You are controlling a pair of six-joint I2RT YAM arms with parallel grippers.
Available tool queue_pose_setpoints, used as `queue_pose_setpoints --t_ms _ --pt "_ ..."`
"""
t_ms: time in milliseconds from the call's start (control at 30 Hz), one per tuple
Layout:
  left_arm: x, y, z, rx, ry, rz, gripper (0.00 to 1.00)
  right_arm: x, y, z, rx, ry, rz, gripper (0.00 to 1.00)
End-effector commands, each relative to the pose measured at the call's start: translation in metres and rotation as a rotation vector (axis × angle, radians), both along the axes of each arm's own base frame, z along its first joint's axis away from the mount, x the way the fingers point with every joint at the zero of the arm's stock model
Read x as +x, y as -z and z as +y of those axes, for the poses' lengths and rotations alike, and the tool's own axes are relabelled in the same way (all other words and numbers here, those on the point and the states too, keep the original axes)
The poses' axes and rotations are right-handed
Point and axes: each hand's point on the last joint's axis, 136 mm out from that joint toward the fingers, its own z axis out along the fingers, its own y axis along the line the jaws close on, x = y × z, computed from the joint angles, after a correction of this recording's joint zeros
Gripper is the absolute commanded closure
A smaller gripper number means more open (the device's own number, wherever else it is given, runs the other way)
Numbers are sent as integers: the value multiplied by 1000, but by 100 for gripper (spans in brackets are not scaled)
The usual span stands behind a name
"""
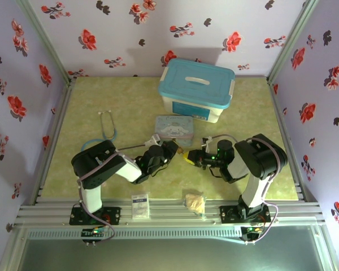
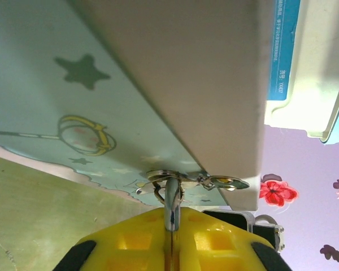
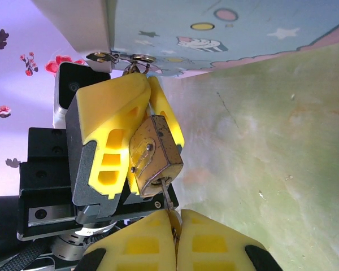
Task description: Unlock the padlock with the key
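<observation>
My right gripper [image 3: 175, 221] had its two yellow fingers [image 3: 144, 243] pressed together on the key [image 3: 167, 199]. The key was a thin silver blade that stood out from the tips toward 12 o'clock in the right wrist view. The end of the blade met the round keyhole face at the bottom of the padlock [image 3: 153, 155]; how deep it sat inside, I could not tell.

The padlock, brass in colour and scratched, was up in the air above the green table [image 3: 282, 141], a little tilted. My left gripper [image 2: 170, 220] pinched it from the opposite end, with one yellow finger on each side of the shackle. In the left wrist view the silver shackle [image 2: 170, 206] rose between my left fingers toward 12 o'clock. The metal clasp of the tin lay across its top, just beside the lower edge of the cartoon tin [image 2: 51, 96].

Seen from above, both grippers met near the tin, at its 6 o'clock. The white box [image 1: 196, 90] with a blue lid stood at the tin's 12 o'clock. A stethoscope [image 1: 107, 127] lay at its 9 o'clock, well apart. A tan wad [image 1: 195, 202] lay at 6 o'clock from the grippers.
</observation>
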Motion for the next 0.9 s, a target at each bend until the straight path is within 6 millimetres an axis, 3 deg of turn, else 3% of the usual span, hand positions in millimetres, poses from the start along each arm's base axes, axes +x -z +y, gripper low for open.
queue_pose_setpoints --t_ms 0,533,867 --pt "-33 -32 -44 -86 223 -21 100 16 -34 10 50 27 -174 100" --pt "-31 -20 -40 -41 197 -18 100 10 -73 37 106 31 -271 100" --pt "-32 -12 -43 -15 220 -35 100 5 -71 43 101 40 -260 100"
